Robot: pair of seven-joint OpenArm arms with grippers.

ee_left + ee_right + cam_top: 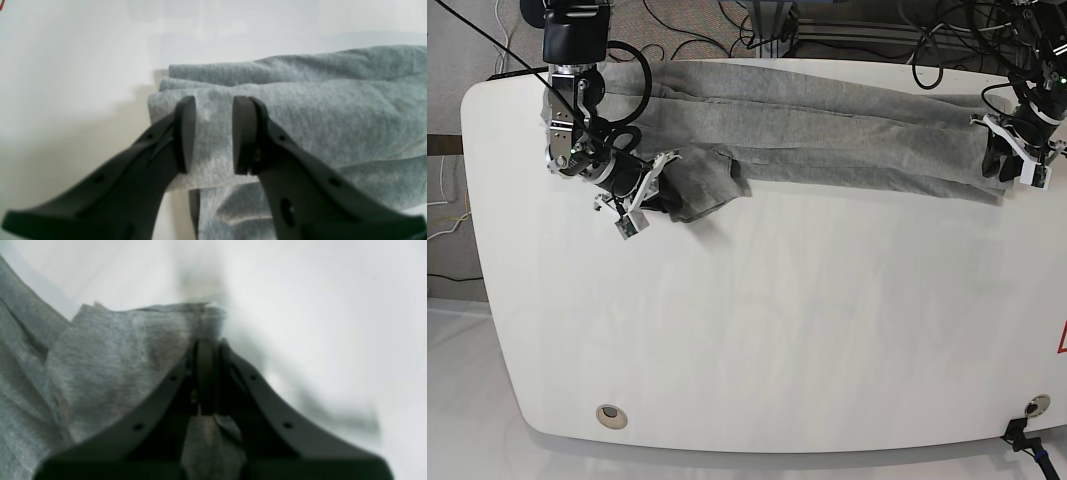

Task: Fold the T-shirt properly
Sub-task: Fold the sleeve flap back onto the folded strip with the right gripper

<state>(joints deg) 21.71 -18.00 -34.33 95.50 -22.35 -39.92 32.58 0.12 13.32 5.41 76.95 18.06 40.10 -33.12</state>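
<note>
The right end effector is closing on the T-shirt (827, 130).

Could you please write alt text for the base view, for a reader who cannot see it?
A grey T-shirt, folded into a long band, lies across the far side of a white table. The right gripper is closing on one end and the left gripper is at the other end. Cables lie beyond the table.

Motion blur smears the right wrist view, where the T-shirt (110, 366) runs off the left edge.
</note>
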